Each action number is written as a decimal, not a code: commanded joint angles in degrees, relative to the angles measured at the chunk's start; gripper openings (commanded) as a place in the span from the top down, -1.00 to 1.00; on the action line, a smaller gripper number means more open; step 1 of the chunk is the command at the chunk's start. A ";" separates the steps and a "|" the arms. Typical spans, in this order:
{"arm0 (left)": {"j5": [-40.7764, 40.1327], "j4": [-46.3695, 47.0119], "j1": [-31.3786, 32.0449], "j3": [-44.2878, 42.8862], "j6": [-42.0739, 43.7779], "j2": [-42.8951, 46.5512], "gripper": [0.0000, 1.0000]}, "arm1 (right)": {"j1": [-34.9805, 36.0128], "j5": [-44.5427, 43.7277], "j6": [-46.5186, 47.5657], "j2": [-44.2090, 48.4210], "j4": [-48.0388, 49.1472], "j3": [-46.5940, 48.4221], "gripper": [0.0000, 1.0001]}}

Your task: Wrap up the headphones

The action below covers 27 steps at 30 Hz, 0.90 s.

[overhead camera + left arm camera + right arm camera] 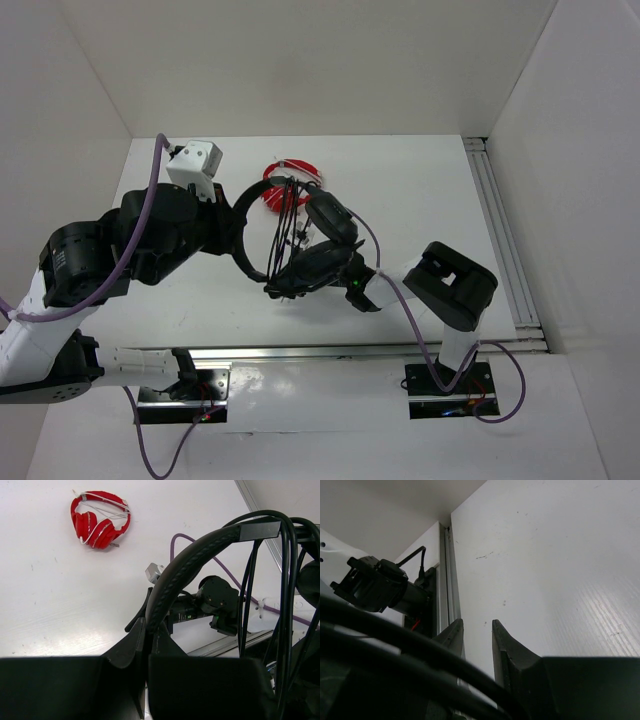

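Robot lab test cell. Plain white tabletop (430, 190), scuffed, boxed by bare white panel walls (300, 60) at far, left and right sides. Aluminium rail (500, 232) along right edge. Arm bases bolted to metal plates (450, 385) at near edge. Purple cables (412, 325) trailing loose.

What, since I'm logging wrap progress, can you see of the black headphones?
The black headphones are matte black, with a thin, padded-looking headband ending in a flat slider piece. The left hand clamps the headband, holding it off the table. Several turns of thin black cable run across the band's arc. A dark rounded shape at the left wrist view's edge may be an earcup.
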State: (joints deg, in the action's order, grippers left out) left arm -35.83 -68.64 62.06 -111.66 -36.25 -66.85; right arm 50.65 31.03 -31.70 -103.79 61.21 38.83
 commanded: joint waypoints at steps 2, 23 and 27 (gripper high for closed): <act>-1.78 3.95 0.16 -1.37 -1.37 1.55 1.00 | 0.41 -0.96 -0.03 -0.80 5.15 -1.03 0.25; -9.15 1.33 0.16 -0.84 -6.01 2.07 1.00 | 1.81 -8.86 -0.30 0.68 2.35 -3.85 1.00; -17.15 -4.73 -3.07 -0.32 -15.15 0.06 1.00 | 6.99 -22.64 0.24 5.86 -11.08 -2.45 1.00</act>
State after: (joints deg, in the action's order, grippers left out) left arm -44.95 -72.73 61.36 -111.63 -42.04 -66.48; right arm 53.63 19.64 -32.91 -103.02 57.87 35.57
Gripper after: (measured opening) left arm 0.109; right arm 0.153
